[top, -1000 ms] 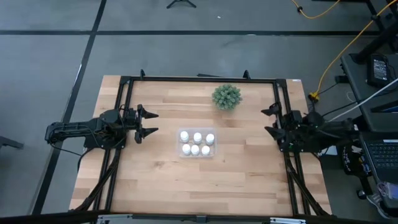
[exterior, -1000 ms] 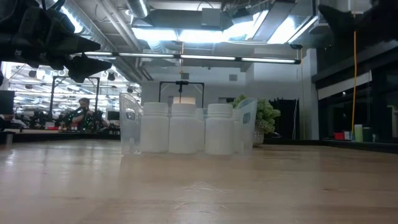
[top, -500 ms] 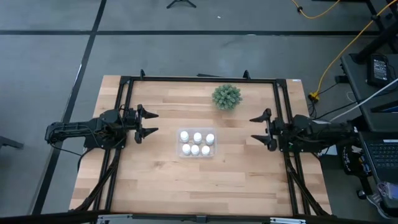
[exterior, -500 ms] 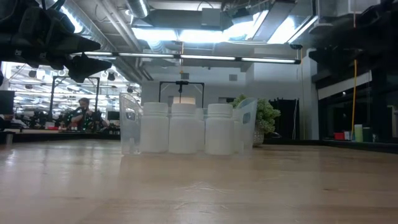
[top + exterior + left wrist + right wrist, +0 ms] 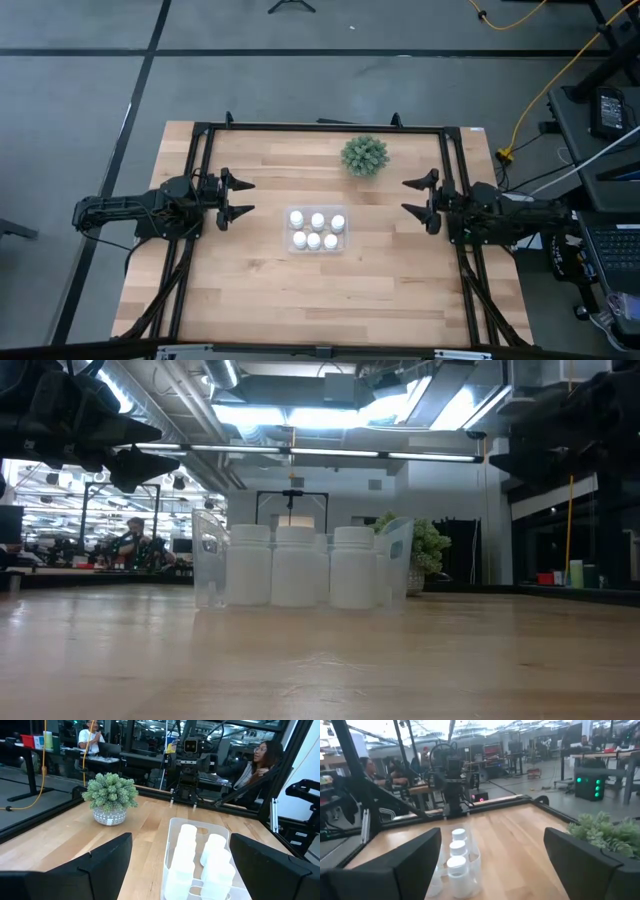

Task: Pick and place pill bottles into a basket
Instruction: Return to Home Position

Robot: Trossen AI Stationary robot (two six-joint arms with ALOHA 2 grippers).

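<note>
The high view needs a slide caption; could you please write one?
Six white pill bottles fill the clear plastic basket between the open left end effector and right end effector.

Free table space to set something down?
Biggest: table strip from the basket to the edge opposite the plant. Also the corners beside the plant. Narrower: gaps from basket to left gripper and to right gripper, both open. Basket is full: six pill bottles.

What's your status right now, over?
Left gripper open, empty, left of basket. Right gripper open, empty, right of it. Six pill bottles inside basket. Plant apart, nothing blocking.
</note>
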